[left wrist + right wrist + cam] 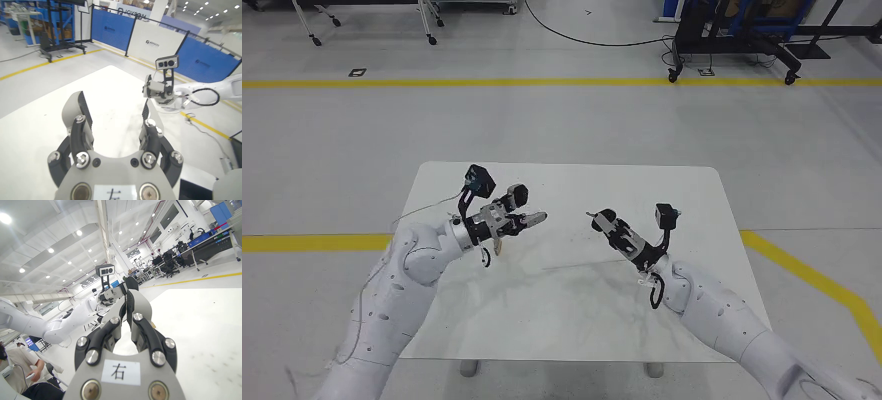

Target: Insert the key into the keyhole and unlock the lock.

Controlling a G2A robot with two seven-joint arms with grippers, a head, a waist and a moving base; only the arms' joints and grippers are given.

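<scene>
Searching for key and lock first: place of both impossible to tell for sure. Only a small tan object (502,243) on the white table (672,190), left of its middle, too small to name. Just above it, left gripper (113,102) spread wide and empty, probably kept ready to steady a lock. Over the table's middle, facing it and well apart, right gripper (128,289) with fingers pressed together, a small thin grey thing sticking out from between them, probably the key.

Left hand (113,100) and right hand (129,289) each bear a one-character label (115,192); fence panels (113,30) carry logos (109,27).
</scene>
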